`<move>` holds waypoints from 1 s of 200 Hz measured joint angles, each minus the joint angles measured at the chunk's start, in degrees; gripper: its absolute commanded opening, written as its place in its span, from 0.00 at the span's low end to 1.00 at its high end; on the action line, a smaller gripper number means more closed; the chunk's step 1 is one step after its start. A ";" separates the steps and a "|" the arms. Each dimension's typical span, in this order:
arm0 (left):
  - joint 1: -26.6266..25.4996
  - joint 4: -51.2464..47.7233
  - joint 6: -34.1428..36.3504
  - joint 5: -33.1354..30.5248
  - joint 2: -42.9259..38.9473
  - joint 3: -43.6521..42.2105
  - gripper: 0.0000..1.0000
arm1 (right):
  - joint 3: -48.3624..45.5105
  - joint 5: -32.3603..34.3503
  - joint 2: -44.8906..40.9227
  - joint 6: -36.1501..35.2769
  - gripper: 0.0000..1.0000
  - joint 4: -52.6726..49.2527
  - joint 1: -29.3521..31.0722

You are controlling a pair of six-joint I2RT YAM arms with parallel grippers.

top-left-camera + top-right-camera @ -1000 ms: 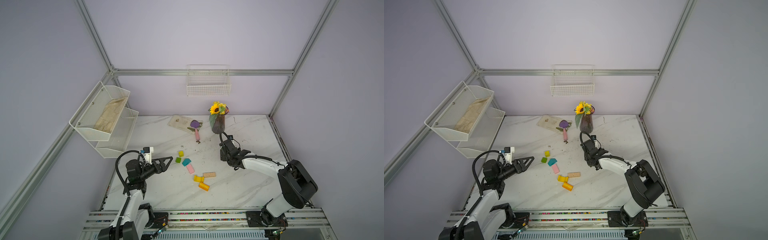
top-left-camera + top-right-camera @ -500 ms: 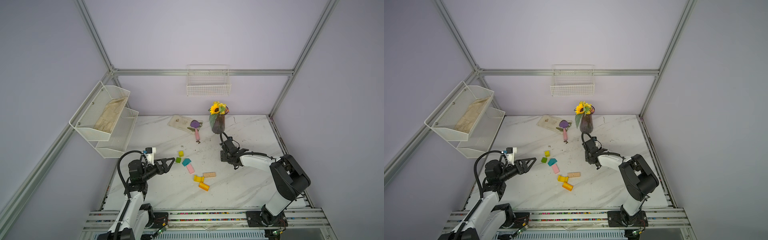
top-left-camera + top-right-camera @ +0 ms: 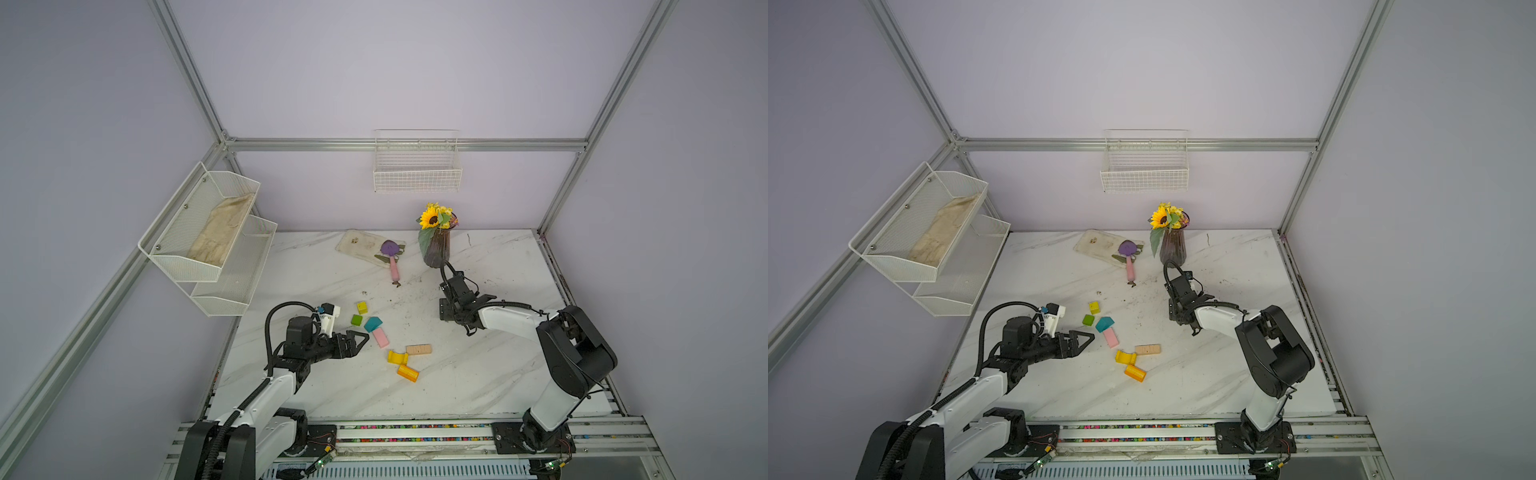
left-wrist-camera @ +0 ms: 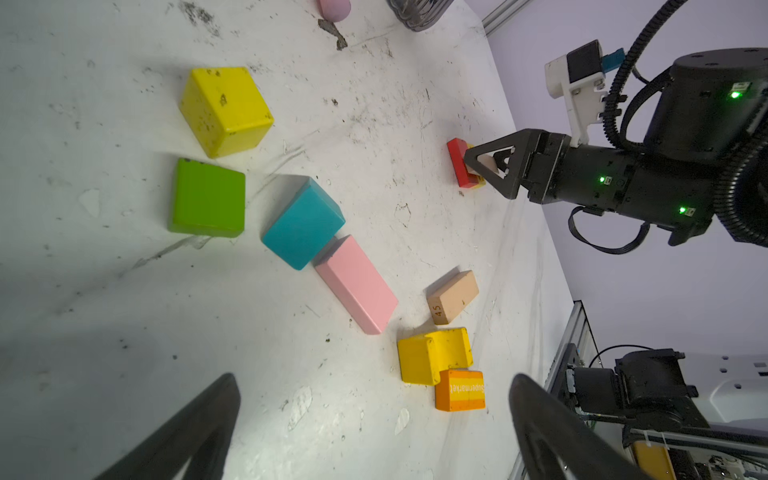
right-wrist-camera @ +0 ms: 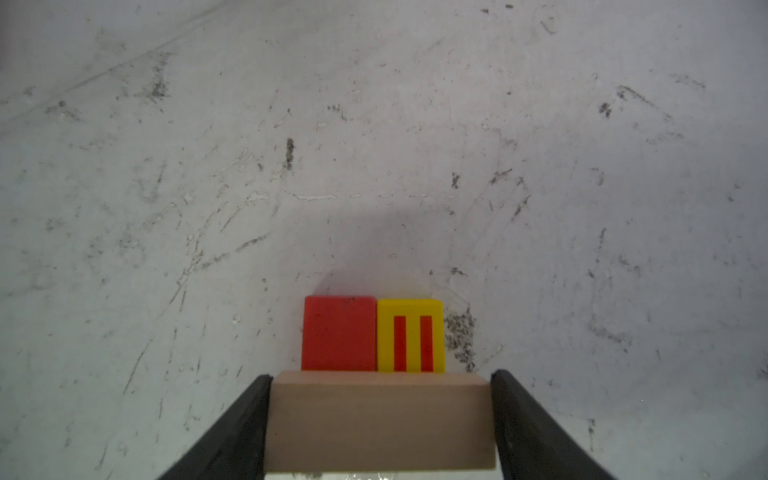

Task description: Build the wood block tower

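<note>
My right gripper (image 5: 381, 376) is shut on a plain tan bar (image 5: 380, 424), gripping its two ends. The bar sits crosswise right over a red block (image 5: 338, 332) and a yellow red-striped block (image 5: 410, 334) that stand side by side as the tower's base; whether they touch I cannot tell. In both top views this gripper (image 3: 444, 313) points down in front of the vase. My left gripper (image 4: 374, 390) is open and empty, just left of the loose wood blocks: yellow cube (image 3: 362, 307), green (image 3: 356, 320), teal (image 3: 372, 323), pink (image 3: 380, 338), tan bar (image 3: 418, 349), yellow arch (image 3: 397, 357), orange (image 3: 408, 372).
A dark ribbed vase (image 3: 436, 249) with a sunflower stands just behind the right gripper. A pink-handled purple scoop (image 3: 392, 259) lies on a flat tray (image 3: 357, 243) at the back. White wire shelves (image 3: 208, 241) hang at the left and a wire basket (image 3: 417, 170) on the back wall.
My left gripper has moved right and nearer, towards the pink block. The right arm's elbow has swung a little to the left while its gripper stayed over the red block.
</note>
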 measured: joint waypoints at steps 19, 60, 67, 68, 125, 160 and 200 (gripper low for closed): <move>-0.50 -0.11 0.61 -0.98 0.00 0.85 1.00 | 1.09 0.07 0.02 -0.02 0.50 0.04 -0.44; -1.31 -0.94 1.31 -2.38 0.00 0.96 1.00 | 2.86 0.07 1.01 -0.04 0.50 0.13 -1.09; -1.36 -1.07 1.31 -2.51 0.00 0.96 1.00 | 2.95 0.07 1.25 -0.04 0.51 0.15 -1.14; -1.36 -1.07 1.31 -2.51 0.00 0.96 1.00 | 2.95 0.07 1.27 -0.04 0.51 0.15 -1.14; -1.92 -1.25 1.44 -3.02 1.16 1.01 1.00 | 3.54 0.28 3.28 -0.09 0.51 0.02 -1.66; -2.03 -1.25 1.46 -3.10 1.16 1.01 1.00 | 3.65 0.46 4.00 -0.15 0.53 -0.09 -1.95; -2.12 -1.25 1.46 -3.15 1.16 1.01 1.00 | 4.66 0.46 4.87 -0.22 0.55 -0.11 -2.01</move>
